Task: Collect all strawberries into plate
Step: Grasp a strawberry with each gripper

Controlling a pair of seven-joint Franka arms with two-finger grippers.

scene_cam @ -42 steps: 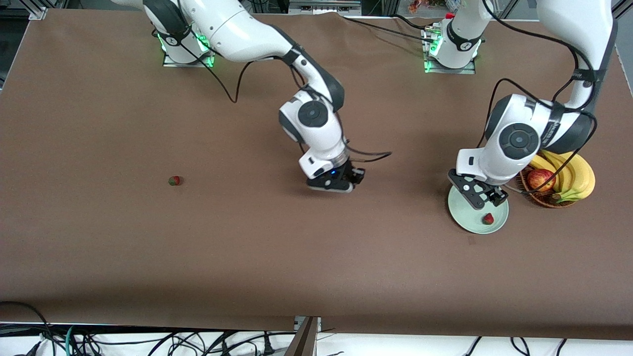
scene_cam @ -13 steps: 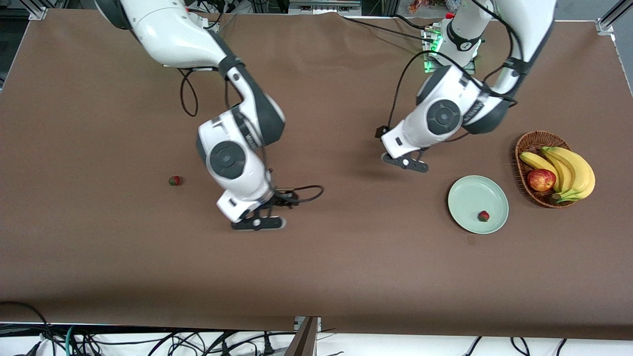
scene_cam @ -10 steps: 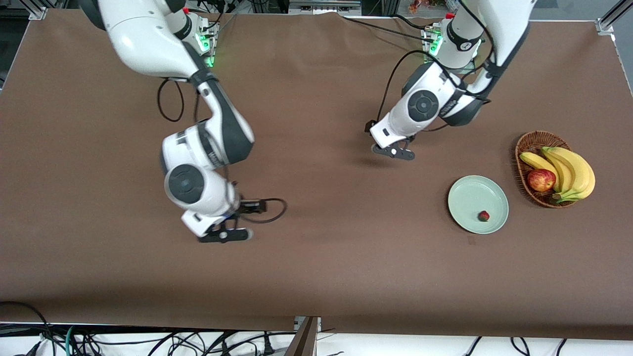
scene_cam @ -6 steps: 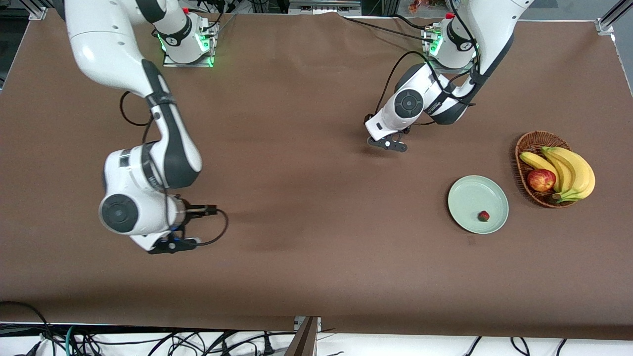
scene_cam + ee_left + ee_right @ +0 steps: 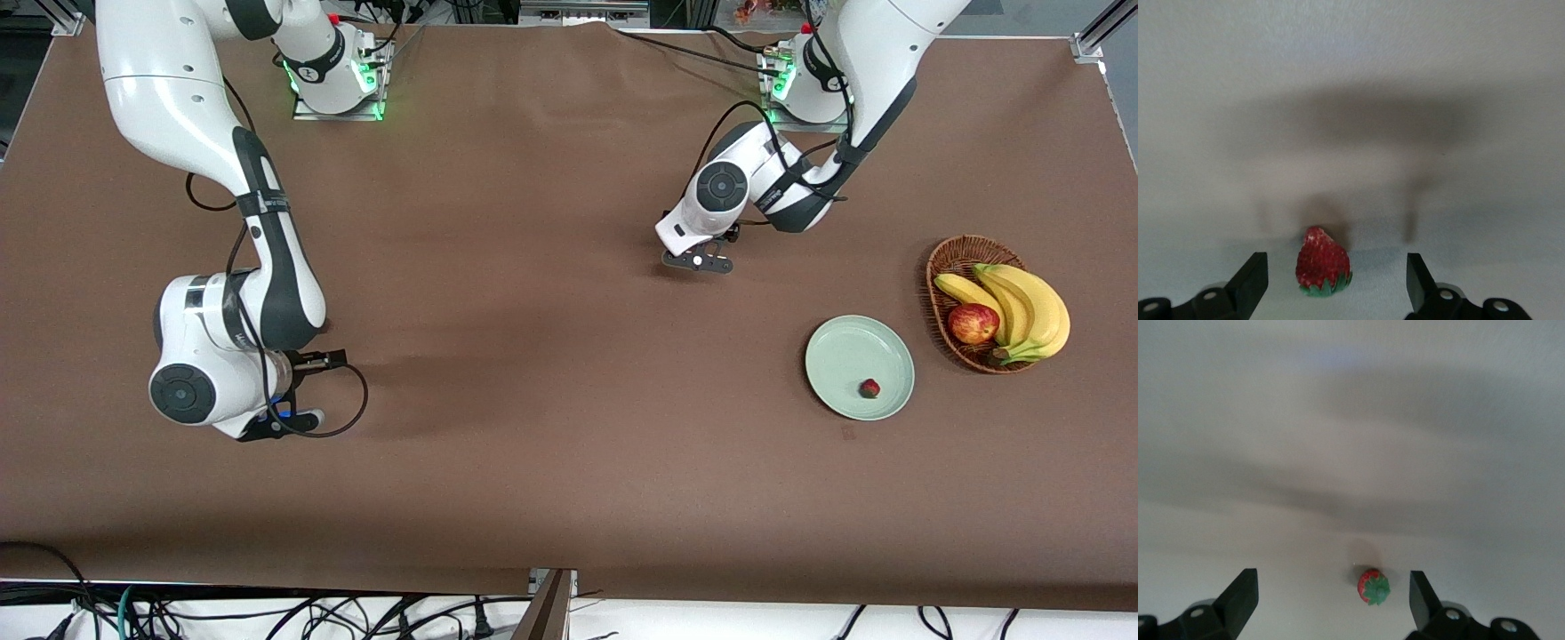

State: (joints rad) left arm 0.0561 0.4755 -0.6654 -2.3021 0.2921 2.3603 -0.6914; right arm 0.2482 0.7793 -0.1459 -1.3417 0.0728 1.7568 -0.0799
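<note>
A brown table (image 5: 551,400) holds a pale green plate (image 5: 845,351) with one strawberry (image 5: 869,388) in it, beside a wicker basket (image 5: 951,258) of bananas (image 5: 1031,307) and an apple (image 5: 972,323). The left gripper (image 5: 1337,283) hangs open around a second strawberry (image 5: 1322,262). The right gripper (image 5: 1331,600), open, hovers above a third strawberry (image 5: 1373,586).

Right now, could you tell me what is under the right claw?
A strawberry lies on the table below the open right claw, between its fingers. In the front view the arm covers it, so its place on the table is hidden.
</note>
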